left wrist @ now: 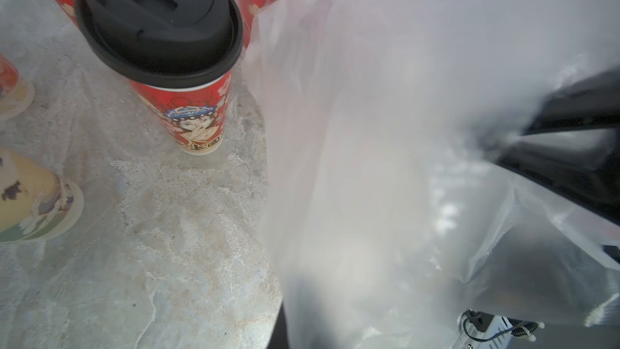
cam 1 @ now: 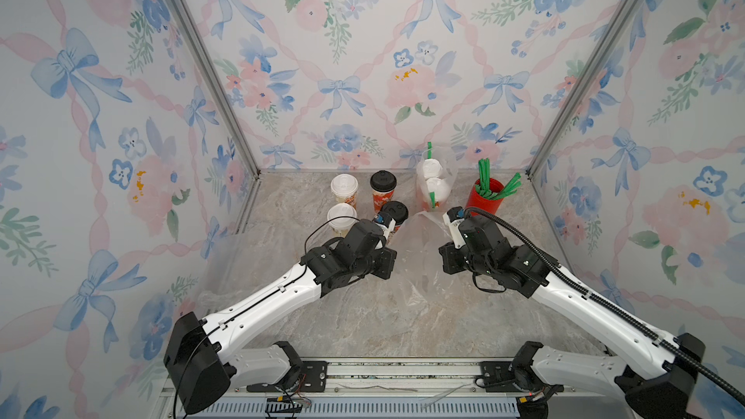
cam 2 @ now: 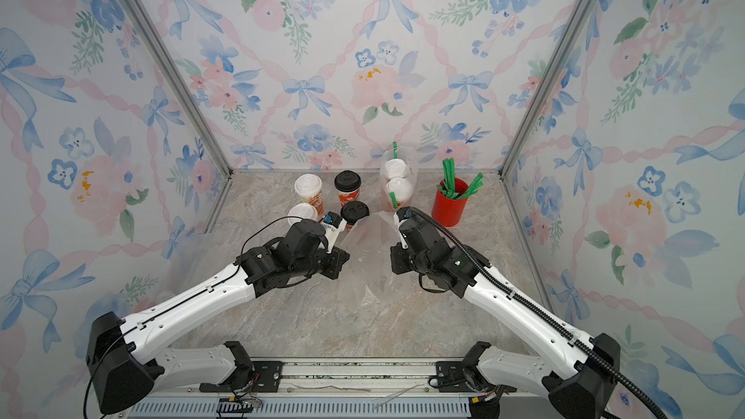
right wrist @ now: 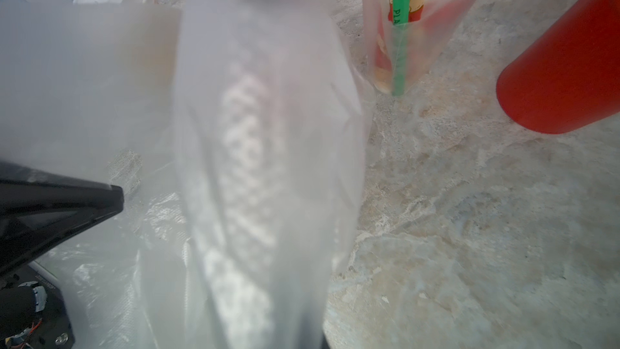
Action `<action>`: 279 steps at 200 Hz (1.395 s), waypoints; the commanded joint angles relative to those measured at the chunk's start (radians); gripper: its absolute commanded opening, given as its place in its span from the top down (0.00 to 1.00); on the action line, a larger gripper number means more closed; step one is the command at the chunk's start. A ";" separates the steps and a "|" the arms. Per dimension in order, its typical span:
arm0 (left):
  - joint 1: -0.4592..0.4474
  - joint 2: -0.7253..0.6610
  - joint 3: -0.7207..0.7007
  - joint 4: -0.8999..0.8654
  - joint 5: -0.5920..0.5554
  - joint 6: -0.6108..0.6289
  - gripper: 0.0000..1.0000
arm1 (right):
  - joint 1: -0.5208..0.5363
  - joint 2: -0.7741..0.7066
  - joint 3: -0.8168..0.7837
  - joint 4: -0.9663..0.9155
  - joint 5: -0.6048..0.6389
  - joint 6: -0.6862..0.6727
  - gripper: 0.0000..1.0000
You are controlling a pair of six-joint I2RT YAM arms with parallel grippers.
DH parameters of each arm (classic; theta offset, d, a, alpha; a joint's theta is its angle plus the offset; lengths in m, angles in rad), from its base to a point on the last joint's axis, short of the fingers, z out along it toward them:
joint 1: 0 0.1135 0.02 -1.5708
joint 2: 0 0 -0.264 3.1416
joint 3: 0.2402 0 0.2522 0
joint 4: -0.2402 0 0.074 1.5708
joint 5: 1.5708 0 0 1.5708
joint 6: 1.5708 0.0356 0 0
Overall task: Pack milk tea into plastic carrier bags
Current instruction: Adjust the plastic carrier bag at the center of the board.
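Observation:
A clear plastic carrier bag [cam 1: 419, 247] [cam 2: 369, 243] hangs stretched between my two grippers above the marble table. My left gripper [cam 1: 385, 264] [left wrist: 302, 340] is shut on one edge of the bag [left wrist: 385, 162]. The right gripper [cam 1: 449, 259] [right wrist: 302, 340] is shut on the opposite edge [right wrist: 261, 162]. Plastic film covers both sets of jaws. Loose milk tea stands at the left rear: two black-lidded red cups [cam 1: 383, 189] [cam 1: 397, 211] and two white-lidded ones [cam 1: 344, 191] [cam 1: 341, 217]. The nearer black-lidded cup [left wrist: 161, 28] is just beside the left gripper.
A second bag [cam 1: 434, 185] holding two white-lidded cups and green straws stands at the rear centre. A red lidless cup of green straws [cam 1: 485, 197] [right wrist: 563, 72] stands close behind the right gripper. Floral walls close in three sides. More clear plastic lies at the table's left front [cam 1: 225, 272].

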 commanded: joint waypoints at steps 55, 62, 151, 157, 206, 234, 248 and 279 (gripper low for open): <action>-0.002 -0.054 0.007 0.017 0.051 0.009 1.00 | 0.015 -0.034 -0.026 0.037 0.003 0.017 1.00; -0.002 -0.063 0.002 0.017 0.046 0.007 1.00 | 0.018 -0.035 -0.022 0.036 0.008 0.017 1.00; 0.035 -0.079 0.096 -0.122 0.061 -0.021 1.00 | 0.013 0.113 0.210 -0.228 -0.035 0.146 1.00; 0.039 -0.074 0.112 -0.138 0.069 -0.016 1.00 | 0.016 0.139 0.242 -0.267 -0.053 0.158 1.00; 0.078 -0.059 0.185 -0.221 0.121 0.004 0.98 | 0.023 0.246 0.324 -0.350 -0.171 0.295 1.00; 0.110 -0.066 0.196 -0.228 0.154 0.004 0.95 | 0.023 0.273 0.339 -0.358 -0.200 0.319 0.99; 0.114 -0.067 0.208 -0.234 0.183 -0.003 0.95 | 0.027 0.276 0.357 -0.381 -0.205 0.320 0.99; 0.114 -0.113 0.194 -0.245 0.243 -0.036 0.95 | 0.055 0.243 0.393 -0.468 -0.212 0.329 0.98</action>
